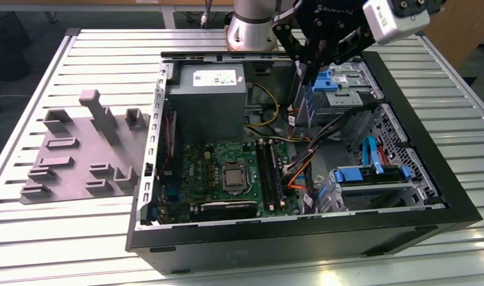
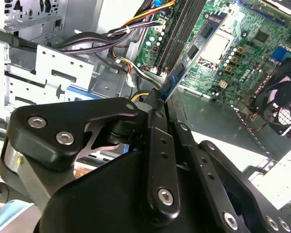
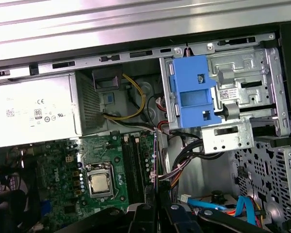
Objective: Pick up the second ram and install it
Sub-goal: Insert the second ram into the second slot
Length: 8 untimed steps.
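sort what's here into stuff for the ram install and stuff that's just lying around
For the job:
hand, shut on the second ram
black slot rails
motherboard

Just lying about:
grey holder plate
power supply
blue drive clip
fan

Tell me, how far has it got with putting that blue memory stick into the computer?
Done: the pincer is shut on the second ram, seen edge-on. In hand: it holds the stick over the open case's motherboard. Left: the stick is not yet seated in the black slots.
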Each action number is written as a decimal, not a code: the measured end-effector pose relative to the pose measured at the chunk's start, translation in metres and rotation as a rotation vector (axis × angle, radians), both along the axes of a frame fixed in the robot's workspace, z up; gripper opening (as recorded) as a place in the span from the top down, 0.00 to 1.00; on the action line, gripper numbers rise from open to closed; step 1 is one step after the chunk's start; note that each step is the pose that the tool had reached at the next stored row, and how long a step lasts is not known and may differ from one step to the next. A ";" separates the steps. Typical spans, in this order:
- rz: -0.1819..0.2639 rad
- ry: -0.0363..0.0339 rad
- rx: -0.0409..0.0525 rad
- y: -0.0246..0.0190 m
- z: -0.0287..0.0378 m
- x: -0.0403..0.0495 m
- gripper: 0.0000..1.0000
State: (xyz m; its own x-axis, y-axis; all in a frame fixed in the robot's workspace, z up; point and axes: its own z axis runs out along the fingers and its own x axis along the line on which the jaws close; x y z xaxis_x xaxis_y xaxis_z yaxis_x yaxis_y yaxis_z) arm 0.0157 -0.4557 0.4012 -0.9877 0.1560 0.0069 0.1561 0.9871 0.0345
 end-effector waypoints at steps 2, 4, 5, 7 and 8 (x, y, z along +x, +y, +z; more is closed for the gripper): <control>0.000 0.0000 0.0000 0.0000 0.0000 0.0000 0.86; 0.000 0.0000 0.0000 0.0000 0.0000 0.0000 0.86; 0.001 0.0000 0.0000 0.0000 0.0000 0.0000 0.86; 0.030 0.0000 0.0000 0.0000 -0.0001 0.0000 0.86; 0.048 0.0000 0.0000 0.0000 -0.0002 0.0000 0.86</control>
State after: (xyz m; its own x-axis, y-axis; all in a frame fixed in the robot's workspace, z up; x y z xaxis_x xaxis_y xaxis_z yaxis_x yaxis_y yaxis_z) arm 0.0157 -0.4556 0.4010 -0.9941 0.1084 0.0069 0.1086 0.9935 0.0345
